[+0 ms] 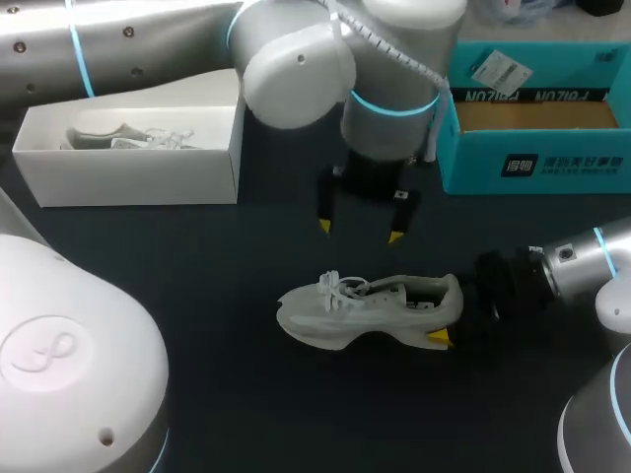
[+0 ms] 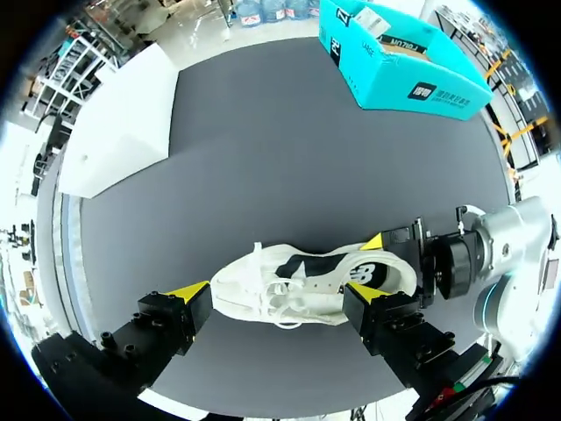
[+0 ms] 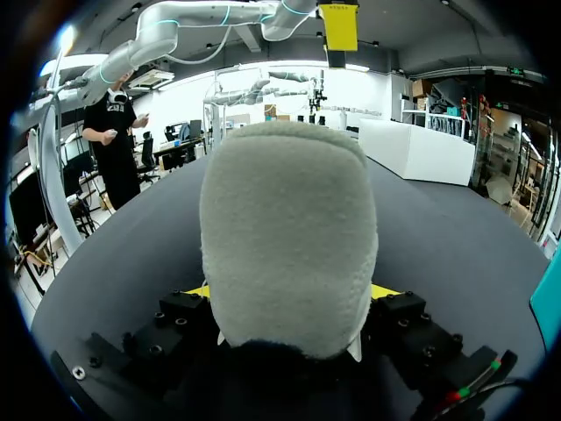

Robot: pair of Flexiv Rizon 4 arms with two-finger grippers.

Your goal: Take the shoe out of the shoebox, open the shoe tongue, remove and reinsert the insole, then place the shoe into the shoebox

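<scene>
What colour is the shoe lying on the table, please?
The shoe is white; left wrist view.

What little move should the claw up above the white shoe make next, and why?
Probably the left claw should come straight down to the laces. It hangs open above the white shoe, touching nothing, while the right claw is shut on the heel, holding the shoe on the table. Opening the shoe there looks like the next job.

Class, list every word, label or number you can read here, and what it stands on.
Front of the teal box: white characters beside a dark badge, too blurred to quote.
Its flap: upside-down lettering, not legible.
White tag on its rim: too small.
Side of the shoe: a mark, unclear.
</scene>
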